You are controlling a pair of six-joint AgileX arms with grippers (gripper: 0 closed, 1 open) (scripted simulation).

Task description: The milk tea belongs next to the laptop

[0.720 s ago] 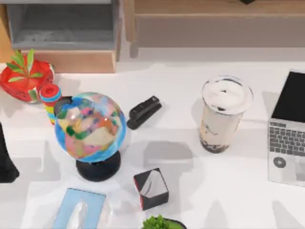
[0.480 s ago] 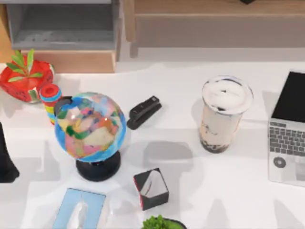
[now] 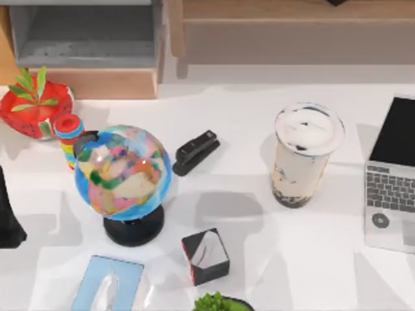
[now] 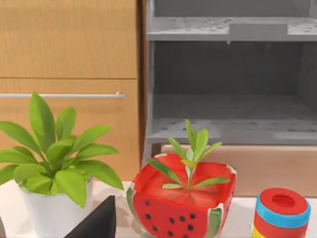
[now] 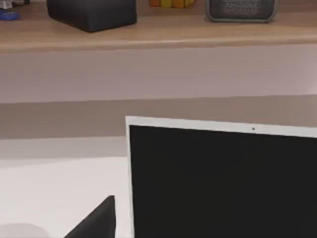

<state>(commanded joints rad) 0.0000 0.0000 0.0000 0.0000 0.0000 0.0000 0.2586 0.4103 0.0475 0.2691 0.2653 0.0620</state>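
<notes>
You are looking at the tall clear plastic cup of beige milk tea [image 3: 303, 155] standing upright near the open silver laptop [image 3: 391, 188] at the table's right, a gap between them. You cannot tell either gripper's state; the left arm [image 3: 8, 217] is sitting at the table's left edge. Being tall and top-heavy, the cup could tip if gripped high or nudged sideways, spilling toward the keyboard. It is holding dark pearls under a white foamy top.
</notes>
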